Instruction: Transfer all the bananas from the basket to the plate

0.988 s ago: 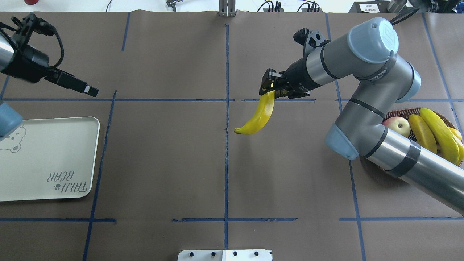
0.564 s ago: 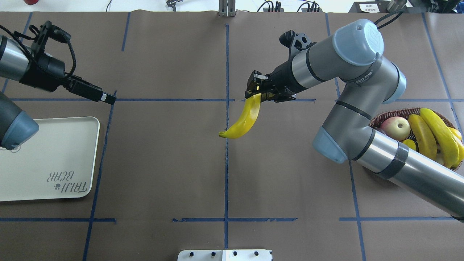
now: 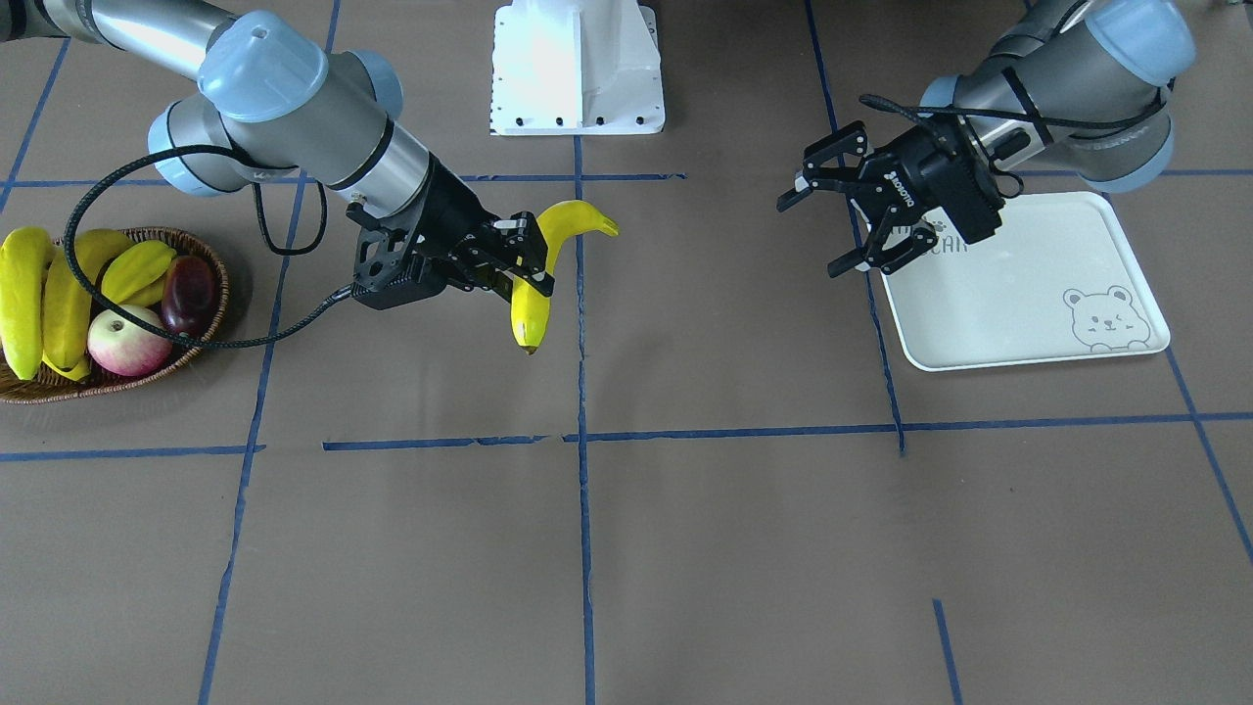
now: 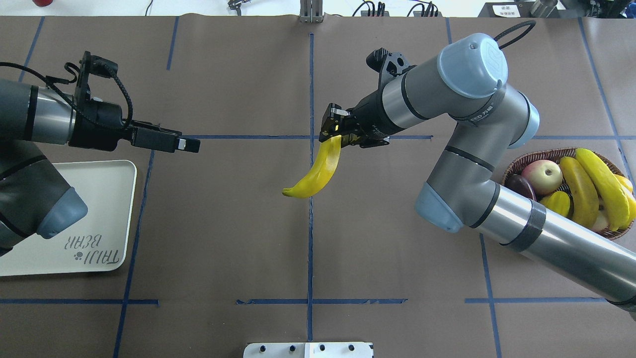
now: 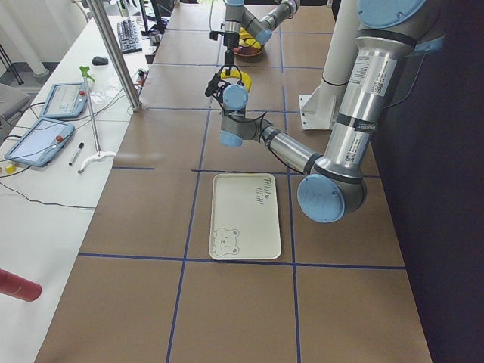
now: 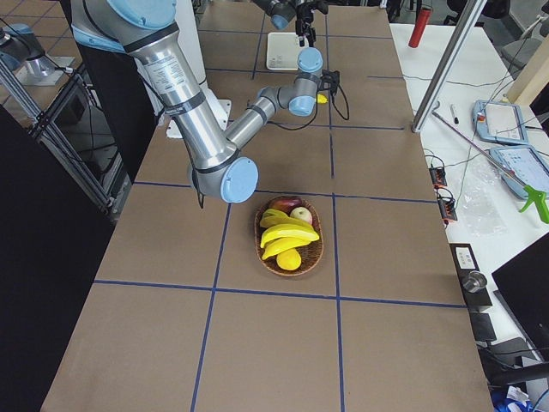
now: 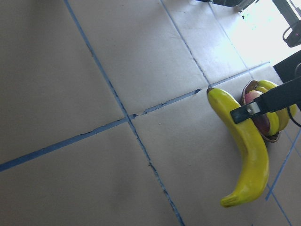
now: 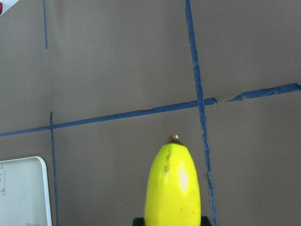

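My right gripper (image 4: 334, 133) is shut near the blossom end of a yellow banana (image 4: 318, 171), which hangs in the air over the table's centre line. The banana also shows in the front view (image 3: 540, 264) and fills the bottom of the right wrist view (image 8: 173, 183). My left gripper (image 4: 191, 144) is open and empty, well to the left of the banana; its fingers stand spread in the front view (image 3: 820, 230). The plate (image 4: 99, 199) lies at the far left. The wicker basket (image 4: 516, 164) at the far right holds more bananas (image 4: 601, 184).
The basket also holds an apple (image 4: 544, 176), a dark purple fruit (image 4: 520, 185) and a yellow-green starfruit (image 4: 556, 203). The white robot base (image 4: 308, 349) sits at the near edge. Blue tape lines cross the brown table cover.
My right gripper has carried the banana leftward to the centre line. My left gripper has moved rightward from beside the plate toward the centre. The basket is less covered by the right arm.
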